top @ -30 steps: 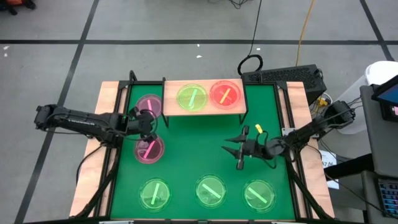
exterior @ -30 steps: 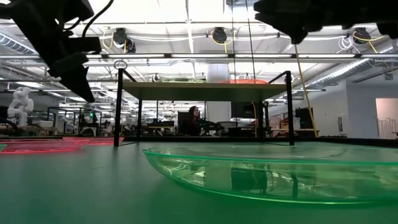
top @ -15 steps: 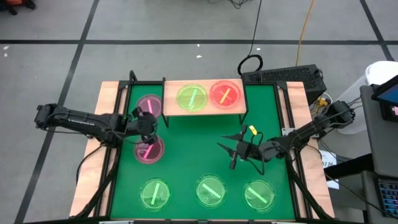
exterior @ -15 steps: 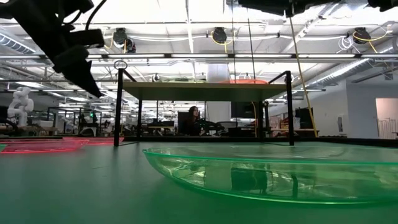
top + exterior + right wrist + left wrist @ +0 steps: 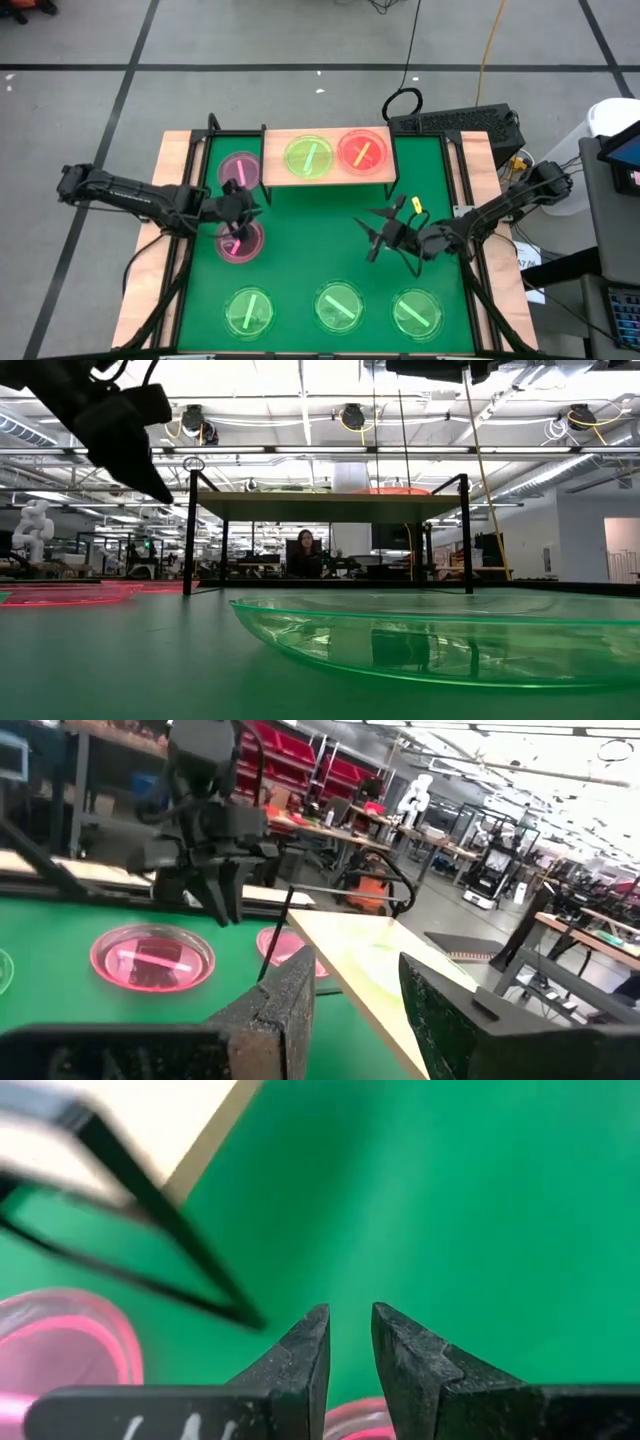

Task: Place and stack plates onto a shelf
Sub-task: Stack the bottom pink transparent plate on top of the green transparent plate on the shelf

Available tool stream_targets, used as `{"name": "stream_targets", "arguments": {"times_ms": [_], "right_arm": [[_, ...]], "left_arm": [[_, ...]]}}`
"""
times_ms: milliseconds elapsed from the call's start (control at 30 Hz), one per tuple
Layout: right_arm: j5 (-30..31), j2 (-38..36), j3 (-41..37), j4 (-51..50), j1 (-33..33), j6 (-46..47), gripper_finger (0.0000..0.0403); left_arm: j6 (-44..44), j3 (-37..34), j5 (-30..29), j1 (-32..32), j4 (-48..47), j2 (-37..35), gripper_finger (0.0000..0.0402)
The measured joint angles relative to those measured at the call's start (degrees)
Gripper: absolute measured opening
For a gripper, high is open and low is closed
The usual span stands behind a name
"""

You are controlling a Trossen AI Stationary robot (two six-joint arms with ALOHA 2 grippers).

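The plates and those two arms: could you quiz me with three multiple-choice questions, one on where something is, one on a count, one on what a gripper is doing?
1. Where does the red plate sit?
A. On the shelf, beside a green plate
B. On the mat in the near row
C. Under the left arm

2. How many green plates lie in the near row on the mat?
A. One
B. Three
C. Five

3. How does the left gripper stand?
A. Clamped on a pink plate
B. Open and empty above a pink plate
C. Resting on the shelf

Answers:
1. A: the red plate lies on the shelf next to a green plate.
2. B: three green plates line the mat's near edge.
3. B: the left gripper shows a gap between its fingers, holding nothing, over the pink plate.
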Motion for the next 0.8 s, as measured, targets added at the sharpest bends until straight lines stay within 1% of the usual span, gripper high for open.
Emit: {"name": "stream_targets", "arguments": {"times_ms": [200,300,467,567,800], "right_arm": [[-0.7,0.0,5.2,-13.4,-1.2,4.9,0.0128],[-4.9,0.0,7.0,-17.5,-2.1,7.9,0.0128],[-9.7,1.4,8.9,-18.7,-5.8,9.9,0.0128],[-12.2,2.7,10.3,-19.7,-7.7,9.9,0.0128],[-12.4,3.6,10.8,-20.3,-8.5,9.9,0.0128]], "left_arm": [[6.3,0.0,0.3,-1.5,9.0,0.0,0.0086],[9.0,0.0,0.3,-1.8,13.2,0.0,0.0086],[12.6,0.0,0.3,-2.5,18.7,0.0,0.0086],[14.1,0.0,0.3,-2.8,20.3,0.0,0.0086],[17.8,0.0,0.0,-2.8,22.4,0.0,0.0086]]}}
